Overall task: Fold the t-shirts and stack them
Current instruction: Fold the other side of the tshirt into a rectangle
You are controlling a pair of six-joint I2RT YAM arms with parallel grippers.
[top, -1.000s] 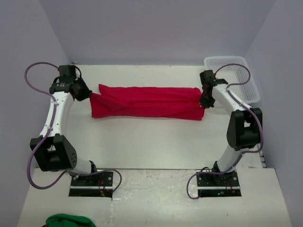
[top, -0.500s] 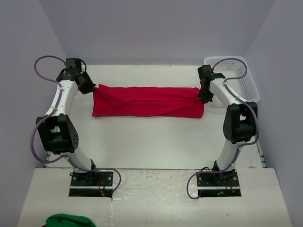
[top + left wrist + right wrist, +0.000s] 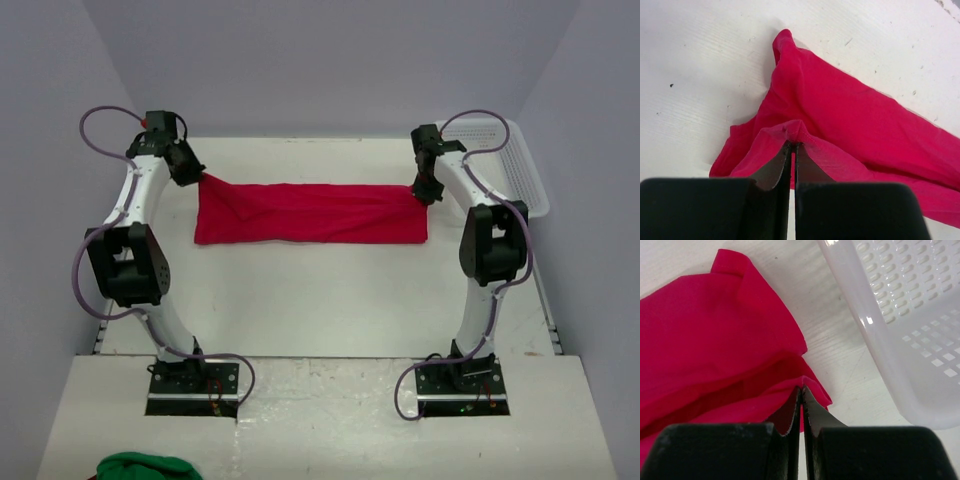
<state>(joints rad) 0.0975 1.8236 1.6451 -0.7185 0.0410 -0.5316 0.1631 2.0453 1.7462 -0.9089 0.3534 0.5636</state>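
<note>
The shirt (image 3: 310, 213) lies as a long red band across the far worktop (image 3: 320, 300), probably doubled lengthwise, though the layers are hard to count. Crosswise folds and stacking are left to do; no stack shows. The left hand (image 3: 793, 146) and right hand (image 3: 801, 389) each pinch an end corner, jaws closed on soft, wrinkled, matte cloth.

T-shirt (image 3: 855, 125) cut off (right edge)

Likely a robot lab: white table (image 3: 330, 290) boxed by 3 plain walls (image 3: 330, 60).
</note>
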